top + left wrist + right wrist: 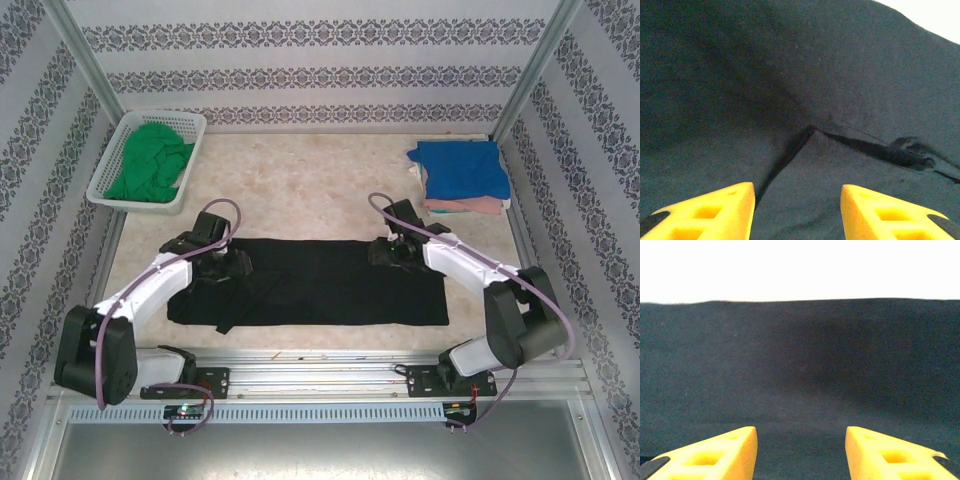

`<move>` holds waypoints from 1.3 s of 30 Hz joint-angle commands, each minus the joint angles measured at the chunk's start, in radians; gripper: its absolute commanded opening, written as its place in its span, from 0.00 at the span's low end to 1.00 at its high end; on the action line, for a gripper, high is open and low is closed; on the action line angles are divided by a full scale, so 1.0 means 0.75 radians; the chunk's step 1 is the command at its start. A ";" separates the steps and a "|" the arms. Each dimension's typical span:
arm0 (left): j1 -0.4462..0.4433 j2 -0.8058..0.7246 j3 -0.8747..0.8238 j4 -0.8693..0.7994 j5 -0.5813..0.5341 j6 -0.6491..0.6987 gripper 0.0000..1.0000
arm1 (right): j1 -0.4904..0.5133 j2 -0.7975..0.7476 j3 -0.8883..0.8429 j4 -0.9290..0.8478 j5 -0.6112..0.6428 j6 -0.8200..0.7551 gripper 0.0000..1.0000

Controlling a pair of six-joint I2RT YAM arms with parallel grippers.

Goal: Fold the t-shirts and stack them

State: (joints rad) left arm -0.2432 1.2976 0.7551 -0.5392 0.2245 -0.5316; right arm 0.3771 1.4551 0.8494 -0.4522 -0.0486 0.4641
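While left gripper (796,200) and right gripper (801,440) hold jaws apart over black t-shirt (330,285): risk, its seemingly rumpled sleeve (228,318) folds in crooked.

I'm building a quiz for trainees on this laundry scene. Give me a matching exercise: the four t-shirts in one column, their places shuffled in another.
1. black t-shirt
2. green t-shirt
3. blue t-shirt
4. pink t-shirt

A. in the white basket, far left
B. under another shirt, far right
C. spread out on the near middle of the table
D. top of the far-right stack

Pairs: 1-C; 2-A; 3-D; 4-B
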 commanded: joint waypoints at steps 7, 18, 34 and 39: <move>-0.062 0.305 0.139 0.133 0.033 0.122 0.39 | -0.081 -0.086 -0.127 0.017 -0.016 -0.025 0.51; -0.140 0.221 0.198 0.031 0.133 0.185 0.00 | -0.175 -0.239 -0.200 -0.004 -0.029 -0.044 0.46; -0.445 -0.032 0.010 0.009 0.141 -0.005 0.07 | -0.192 -0.236 -0.208 0.033 -0.102 -0.046 0.49; -0.513 -0.007 -0.045 0.067 0.174 -0.060 0.13 | -0.192 -0.244 -0.208 0.028 -0.099 -0.049 0.49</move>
State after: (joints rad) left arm -0.6037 1.2900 0.7406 -0.5255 0.3321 -0.5312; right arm 0.2436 1.2743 0.6952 -0.4358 -0.1081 0.4408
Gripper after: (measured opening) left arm 0.122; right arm 0.490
